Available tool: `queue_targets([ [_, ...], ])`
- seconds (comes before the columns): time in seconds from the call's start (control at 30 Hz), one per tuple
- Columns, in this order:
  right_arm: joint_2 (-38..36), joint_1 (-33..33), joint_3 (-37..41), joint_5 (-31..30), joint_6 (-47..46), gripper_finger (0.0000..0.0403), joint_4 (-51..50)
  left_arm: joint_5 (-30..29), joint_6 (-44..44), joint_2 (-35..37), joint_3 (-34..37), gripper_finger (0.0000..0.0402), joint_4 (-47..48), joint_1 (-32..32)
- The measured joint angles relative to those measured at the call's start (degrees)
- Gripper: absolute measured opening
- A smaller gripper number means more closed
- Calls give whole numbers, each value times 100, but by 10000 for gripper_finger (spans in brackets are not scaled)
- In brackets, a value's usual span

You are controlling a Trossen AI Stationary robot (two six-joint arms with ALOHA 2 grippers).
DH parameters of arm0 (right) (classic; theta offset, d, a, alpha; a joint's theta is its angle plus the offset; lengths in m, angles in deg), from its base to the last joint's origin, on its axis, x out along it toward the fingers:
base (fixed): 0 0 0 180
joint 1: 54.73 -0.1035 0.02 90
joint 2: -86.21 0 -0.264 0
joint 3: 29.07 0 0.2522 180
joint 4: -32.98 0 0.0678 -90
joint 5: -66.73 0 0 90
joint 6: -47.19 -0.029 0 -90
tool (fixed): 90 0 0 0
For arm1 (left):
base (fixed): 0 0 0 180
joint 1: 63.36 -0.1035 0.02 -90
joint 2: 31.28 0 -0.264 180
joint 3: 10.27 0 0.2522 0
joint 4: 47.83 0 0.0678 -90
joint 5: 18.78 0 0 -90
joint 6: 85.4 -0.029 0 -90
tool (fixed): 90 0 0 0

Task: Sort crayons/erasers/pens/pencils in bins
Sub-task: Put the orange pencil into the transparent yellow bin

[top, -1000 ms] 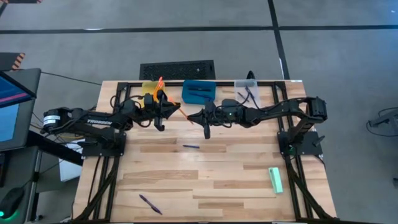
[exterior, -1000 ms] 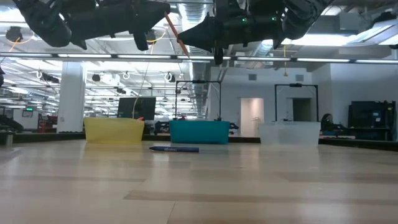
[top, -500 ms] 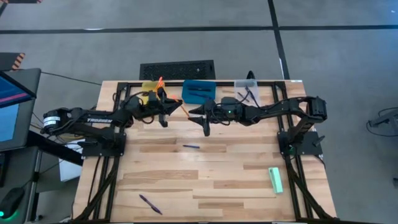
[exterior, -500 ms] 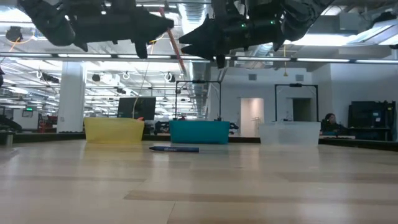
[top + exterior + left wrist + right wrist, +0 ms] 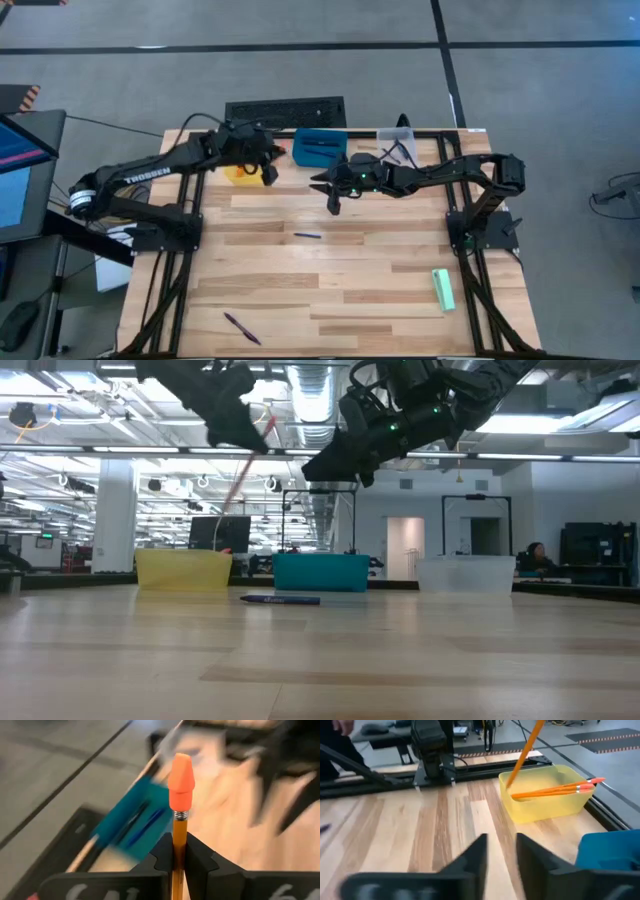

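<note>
My left gripper (image 5: 268, 168) is shut on a long orange pencil (image 5: 242, 485) above the translucent yellow bin (image 5: 545, 802), where two more pencils (image 5: 555, 790) lie. The held pencil slants, pinkish-orange eraser end (image 5: 180, 772) up, lower end (image 5: 508, 784) at the bin's rim. My right gripper (image 5: 501, 852) hangs open and empty over the table, right of the yellow bin and near the blue bin (image 5: 320, 147). Pens lie flat at the table's middle (image 5: 307, 236) and near left (image 5: 241, 328). The mint-green eraser (image 5: 443, 289) lies near right. My left gripper pinches the pencil's orange shaft (image 5: 178, 847) between its two fingers, a short way below the metal band and eraser end. The fingers lie across the pencil. The pencil is lifted off the table and hangs tilted, its long lower part reaching down toward the yellow bin.
The clear bin (image 5: 397, 143) with dark sticks in it stands at the far edge, right of the blue bin. A black panel (image 5: 285, 110) lies beyond the table's far edge. Bare wood stretches across the table's middle and near half.
My left gripper has come down and swung toward the far edge, over the yellow bin, and tipped. The pencil has come away from my right gripper and turned about; its lower end now points down at the yellow bin. My right gripper has tipped downward.
</note>
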Motion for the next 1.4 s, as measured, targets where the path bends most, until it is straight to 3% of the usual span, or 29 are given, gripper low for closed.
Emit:
queue_targets([
  [0.17, 0, -11, 0, 35, 306, 14, -71, -559, -188, 0, -460, 10, 1273, -786],
  [0.37, 2, -62, 0, 48, 401, 18, -104, 210, -280, -423, -355, 10, 1353, -2017],
  [0.57, 2, -114, 0, 52, 542, 4, -142, 615, -490, -1071, -342, 10, 1065, -2651],
  [0.77, 0, -136, 0, 53, 555, 6, -163, 777, -432, -1479, -332, 10, 856, -2779],
  [1.07, 2, -136, 0, 59, 670, 4, -205, 631, -202, -1375, 300, 10, 469, -2715],
  [1.4, 2, -136, 0, 59, 673, 3, -202, 627, -68, -1375, 515, 15, 472, -2725],
])
